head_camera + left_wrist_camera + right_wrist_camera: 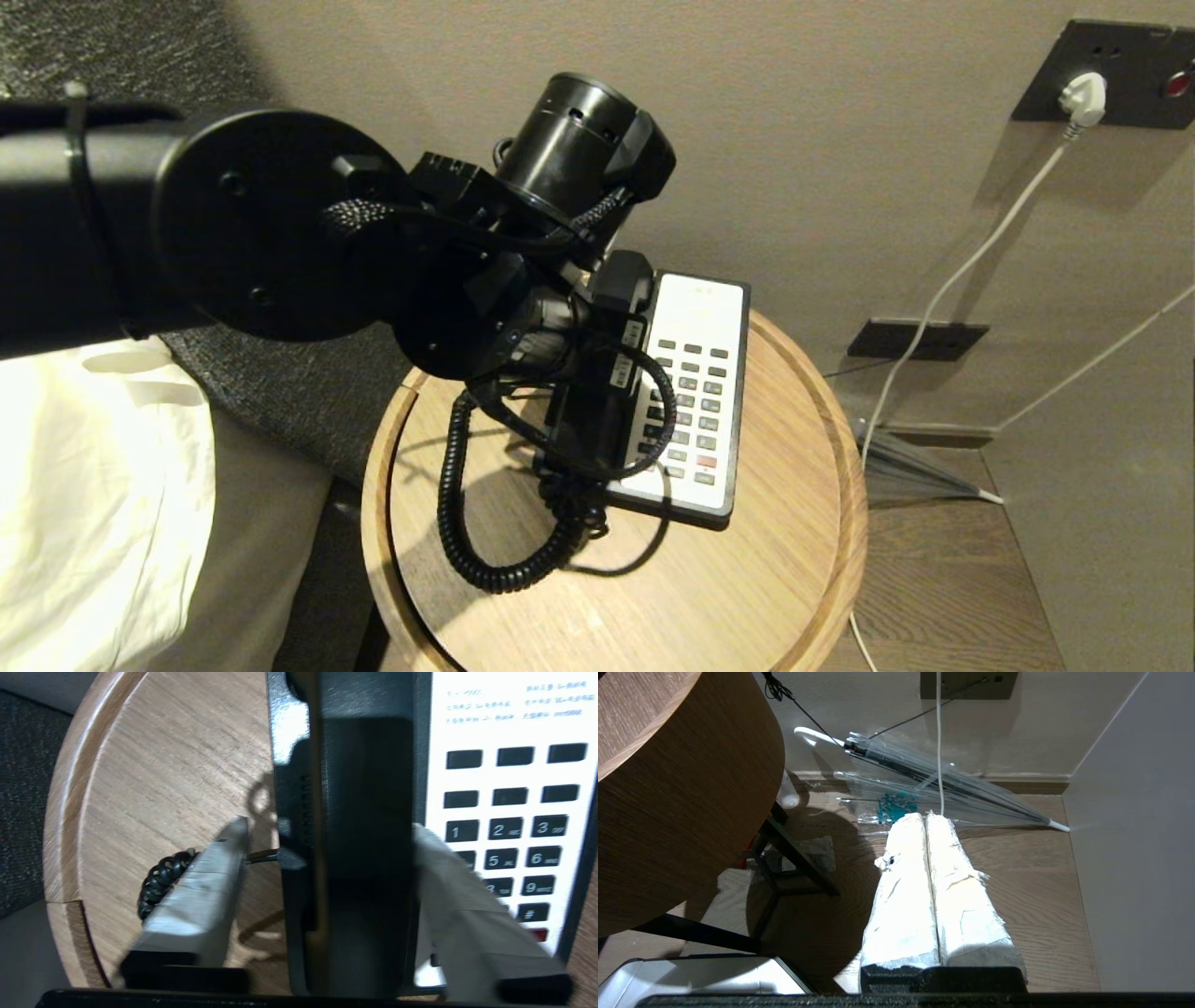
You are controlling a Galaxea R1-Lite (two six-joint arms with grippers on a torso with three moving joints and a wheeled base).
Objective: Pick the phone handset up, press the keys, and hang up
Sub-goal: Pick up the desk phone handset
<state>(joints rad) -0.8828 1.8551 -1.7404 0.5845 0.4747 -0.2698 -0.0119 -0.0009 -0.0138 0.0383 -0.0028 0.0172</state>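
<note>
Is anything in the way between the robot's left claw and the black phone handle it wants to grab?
Nothing visible. The left gripper already straddles the phone handset, one finger on each side, over the round wooden table and the keys. The jaws aren't clamped yet.

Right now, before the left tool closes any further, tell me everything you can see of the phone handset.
The phone handset is a long black receiver of matte plastic, lying lengthwise in its cradle on the phone base, beside the white keypad. A black coiled cord loops from its near end across the round wooden table. The left tool straddles its middle, one pale finger on the table side with a gap showing, the other on the keypad side at its edge. It does not look lifted.
</note>
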